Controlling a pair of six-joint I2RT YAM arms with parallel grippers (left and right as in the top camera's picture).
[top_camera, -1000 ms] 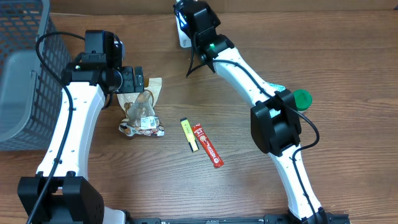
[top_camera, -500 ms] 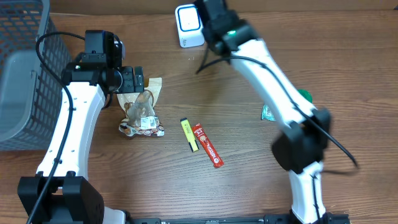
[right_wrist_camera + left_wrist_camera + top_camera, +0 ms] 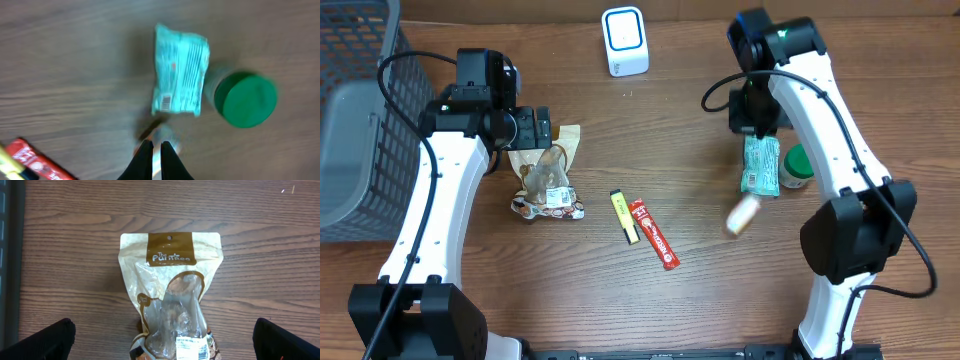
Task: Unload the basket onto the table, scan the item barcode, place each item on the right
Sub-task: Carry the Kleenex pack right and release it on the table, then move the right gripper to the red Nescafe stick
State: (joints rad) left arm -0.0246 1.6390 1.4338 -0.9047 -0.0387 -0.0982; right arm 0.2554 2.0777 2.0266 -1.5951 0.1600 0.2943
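Overhead, the right arm has swung off the scanner [image 3: 625,40], where it stood a second ago. It is now at the table's right side, above a teal packet [image 3: 761,165] lying just beside a green-lidded jar [image 3: 800,168]. The packet, mostly covered by the arm before, now shows whole. A pale item [image 3: 742,213], blurred, shows just on the robot's side of the packet; it was not there earlier.

In the right wrist view the right gripper [image 3: 156,145] has its fingers pinched almost together. The pale blur sits at their tips, and I cannot tell whether they hold it.

The left gripper [image 3: 533,127] has not moved: it is spread fully wide and empty over the top of a brown pouch [image 3: 170,295]. A yellow bar [image 3: 623,216] and a red bar [image 3: 653,233] lie side by side mid-table as before, with a basket [image 3: 360,110] at the far left.
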